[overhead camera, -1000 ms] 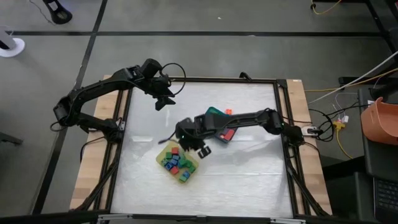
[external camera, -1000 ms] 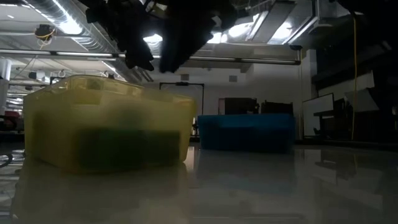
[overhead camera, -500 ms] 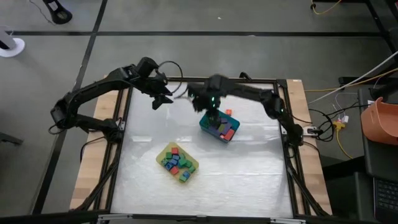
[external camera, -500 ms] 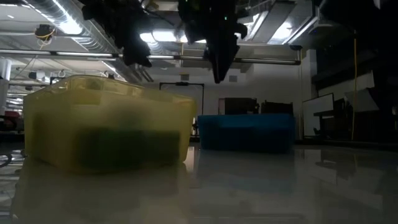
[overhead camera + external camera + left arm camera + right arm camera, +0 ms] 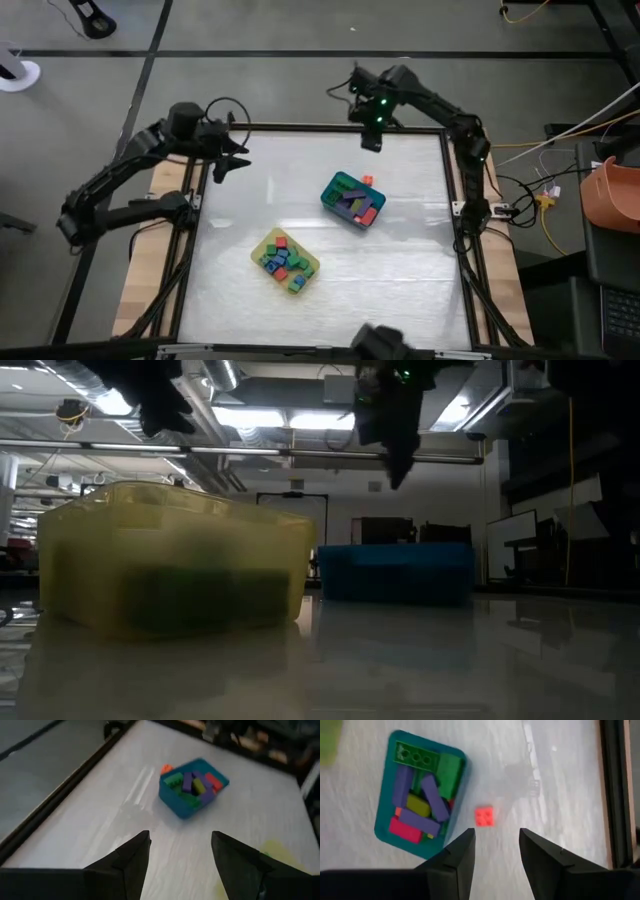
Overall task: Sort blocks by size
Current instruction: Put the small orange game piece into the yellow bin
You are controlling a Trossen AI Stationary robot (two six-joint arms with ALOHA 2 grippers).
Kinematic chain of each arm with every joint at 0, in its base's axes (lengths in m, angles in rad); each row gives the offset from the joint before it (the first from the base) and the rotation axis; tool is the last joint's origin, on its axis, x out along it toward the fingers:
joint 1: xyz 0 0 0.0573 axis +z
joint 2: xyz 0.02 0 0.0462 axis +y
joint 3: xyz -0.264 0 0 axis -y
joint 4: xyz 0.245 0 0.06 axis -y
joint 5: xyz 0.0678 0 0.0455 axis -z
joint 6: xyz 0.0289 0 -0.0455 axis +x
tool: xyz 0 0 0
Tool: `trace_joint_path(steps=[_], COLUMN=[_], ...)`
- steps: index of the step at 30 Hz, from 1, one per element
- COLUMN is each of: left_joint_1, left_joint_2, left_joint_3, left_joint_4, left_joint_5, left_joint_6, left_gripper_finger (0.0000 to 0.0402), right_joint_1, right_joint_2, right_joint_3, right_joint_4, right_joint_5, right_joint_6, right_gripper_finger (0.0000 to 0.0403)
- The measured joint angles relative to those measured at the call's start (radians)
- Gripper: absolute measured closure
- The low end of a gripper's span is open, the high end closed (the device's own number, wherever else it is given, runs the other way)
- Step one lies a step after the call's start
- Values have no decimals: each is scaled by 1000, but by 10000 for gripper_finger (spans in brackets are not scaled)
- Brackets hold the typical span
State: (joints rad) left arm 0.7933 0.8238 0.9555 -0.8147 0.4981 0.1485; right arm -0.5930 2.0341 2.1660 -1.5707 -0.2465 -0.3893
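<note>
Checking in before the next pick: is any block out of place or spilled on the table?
Yes. One small orange block lies loose on the table, just outside the teal tray and apart from its wall. Every other visible block sits in the teal tray or the yellow tray. Both grippers are raised away, empty and open.

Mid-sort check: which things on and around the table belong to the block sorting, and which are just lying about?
Job:
- blocks in the teal tray
- blocks in the yellow tray
- small orange block, loose on the table beside the teal tray
- left pincer and right pincer, both empty

Lying about:
- cables off the right edge
- orange bin
</note>
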Motion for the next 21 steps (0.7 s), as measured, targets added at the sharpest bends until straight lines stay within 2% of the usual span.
trace_joint_path(steps=[4,9,13,18,21], left_joint_1=[0,0,0,0,0], left_joint_2=[-100,-154,-156,-156,-156], left_joint_3=[-156,-300,-347,-361,-361], left_joint_4=[176,353,416,412,415], left_joint_5=[-14,-52,-65,-65,-66], left_joint_6=[-155,-305,-367,-403,-403], left_gripper_finger=[202,202,202,202,202], right_joint_1=[-82,-142,-138,-99,-63], right_joint_2=[-28,-41,-41,-40,-41], right_joint_3=[-67,-193,-290,-375,-421], right_joint_4=[2,70,140,225,255], right_joint_5=[-27,-83,-48,-16,-16], right_joint_6=[-23,-201,-342,-383,-467], right_gripper_finger=[251,251,251,251,251])
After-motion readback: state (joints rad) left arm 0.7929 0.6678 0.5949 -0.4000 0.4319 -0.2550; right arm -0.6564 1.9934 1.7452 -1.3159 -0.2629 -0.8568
